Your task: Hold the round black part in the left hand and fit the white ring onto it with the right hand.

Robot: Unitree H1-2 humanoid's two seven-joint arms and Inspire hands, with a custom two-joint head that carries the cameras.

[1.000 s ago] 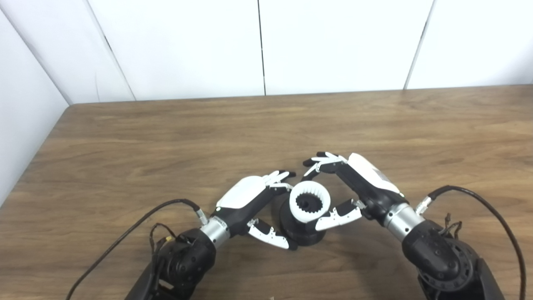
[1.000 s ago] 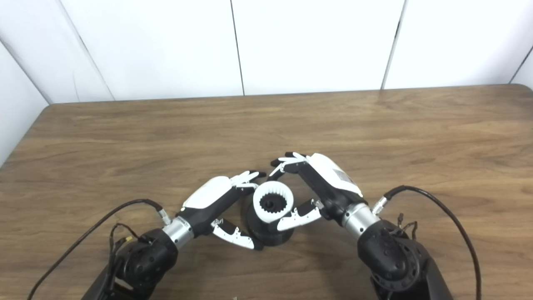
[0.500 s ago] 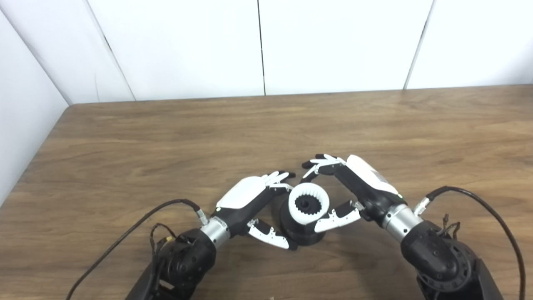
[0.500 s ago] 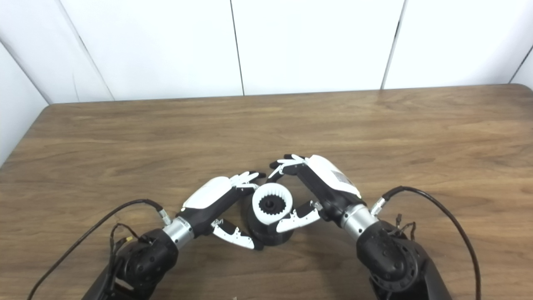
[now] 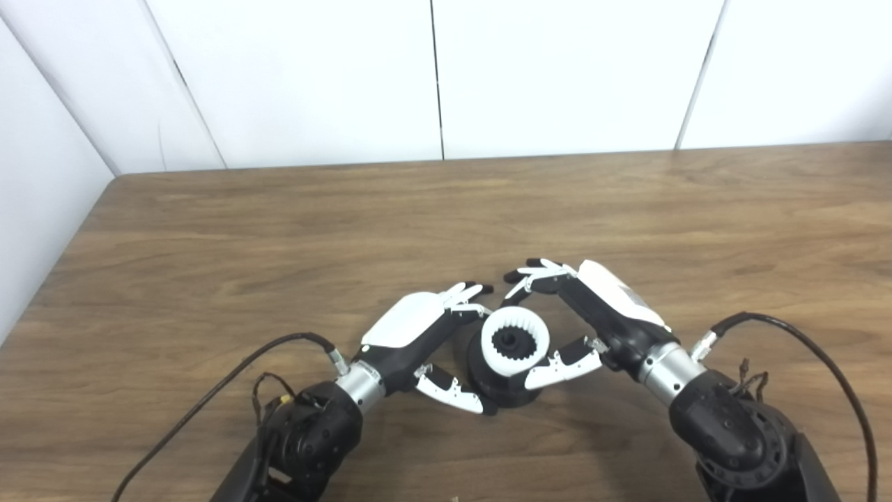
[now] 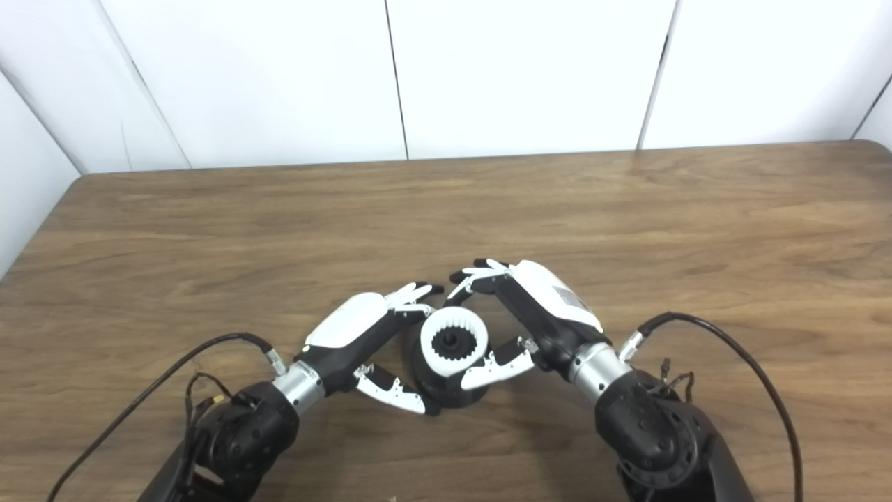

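Note:
The round black part [image 5: 505,394] stands on the wooden table near the front edge. The white ring [image 5: 490,348], toothed on its inside, sits on top of it, with the part's black hub showing through the middle. My left hand [image 5: 411,331] is open around the black part, fingers behind it and thumb [image 5: 453,397] against its front left. My right hand [image 5: 606,310] is part open around the white ring, fingers over its far edge and thumb [image 5: 557,366] at its near right edge. The same shows in the right eye view, ring [image 6: 428,348].
The brown wooden table [image 5: 279,230] runs back to white wall panels. A black cable loops off each wrist, one on the left [image 5: 209,397] and one on the right [image 5: 822,348]. The table's left edge meets a white side wall.
My right hand and the white ring have barely moved over the black part. The left hand has barely moved.

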